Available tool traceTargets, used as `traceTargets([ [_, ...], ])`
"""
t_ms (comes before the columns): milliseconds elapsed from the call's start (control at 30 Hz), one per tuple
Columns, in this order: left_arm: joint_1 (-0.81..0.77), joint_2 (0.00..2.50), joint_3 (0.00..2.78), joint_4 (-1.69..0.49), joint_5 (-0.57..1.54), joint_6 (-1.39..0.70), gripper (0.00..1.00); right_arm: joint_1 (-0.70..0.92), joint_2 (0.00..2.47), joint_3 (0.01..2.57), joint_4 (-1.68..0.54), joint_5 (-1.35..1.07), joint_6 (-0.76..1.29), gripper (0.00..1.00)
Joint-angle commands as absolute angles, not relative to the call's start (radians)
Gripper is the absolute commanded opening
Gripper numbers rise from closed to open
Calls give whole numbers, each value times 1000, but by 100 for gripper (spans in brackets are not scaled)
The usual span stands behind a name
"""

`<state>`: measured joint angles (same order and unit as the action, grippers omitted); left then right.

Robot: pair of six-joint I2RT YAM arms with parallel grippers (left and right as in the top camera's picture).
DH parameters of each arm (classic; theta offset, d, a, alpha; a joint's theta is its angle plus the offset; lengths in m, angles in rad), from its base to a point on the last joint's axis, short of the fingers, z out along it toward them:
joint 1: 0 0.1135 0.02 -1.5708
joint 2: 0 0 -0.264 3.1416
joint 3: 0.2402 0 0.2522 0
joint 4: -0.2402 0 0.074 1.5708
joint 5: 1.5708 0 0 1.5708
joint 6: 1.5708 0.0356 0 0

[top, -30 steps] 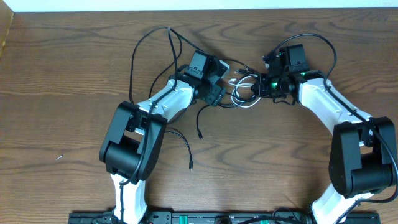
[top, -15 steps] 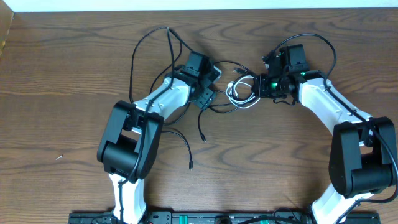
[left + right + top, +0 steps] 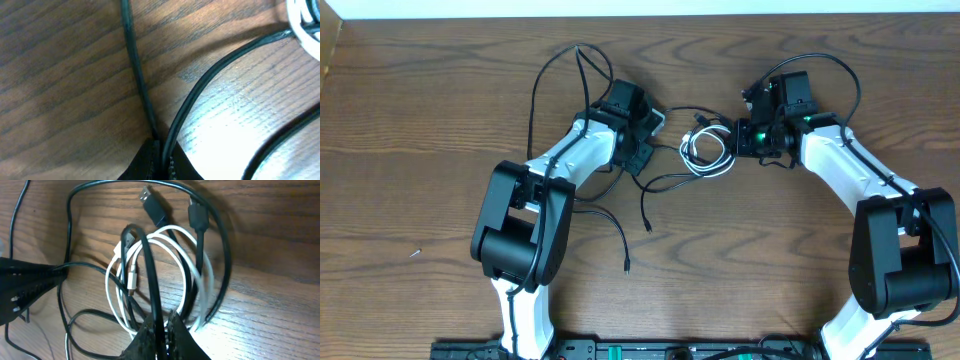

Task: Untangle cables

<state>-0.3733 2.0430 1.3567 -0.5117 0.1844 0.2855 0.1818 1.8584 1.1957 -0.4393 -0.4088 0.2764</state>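
Bright, even light from above falls on the table (image 3: pixel 420 150); shadows are short and soft. The overhead view is sharp. The left wrist view is blurred, with glare on the wood at right. The cables (image 3: pixel 152 280) in the right wrist view are crisp.

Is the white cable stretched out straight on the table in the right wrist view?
No, the white cable lies coiled in loops, with black cables threaded through the coil.

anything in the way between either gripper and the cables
Nothing visible does: the left gripper is shut on a black cable, and the right gripper on a coiled black cable.
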Motion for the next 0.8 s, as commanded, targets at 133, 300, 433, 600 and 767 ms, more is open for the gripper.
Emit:
traceTargets([
  [133,-371,1831,1497,-530,194,165,7,185,1861,1197,-466,-329,279,6],
  [300,-371,1649,1544,-504,195,135,7,185,1862,1195,-480,-281,292,6],
  [433,-371,1516,1544,-464,194,132,7,183,1870,1195,-480,-274,292,6],
  [600,-371,1397,1544,-398,194,132,7,183,1882,1195,-458,-334,262,9],
  [767,-371,1348,1544,-341,194,132,7,183,1838,1218,-371,-612,159,38],
])
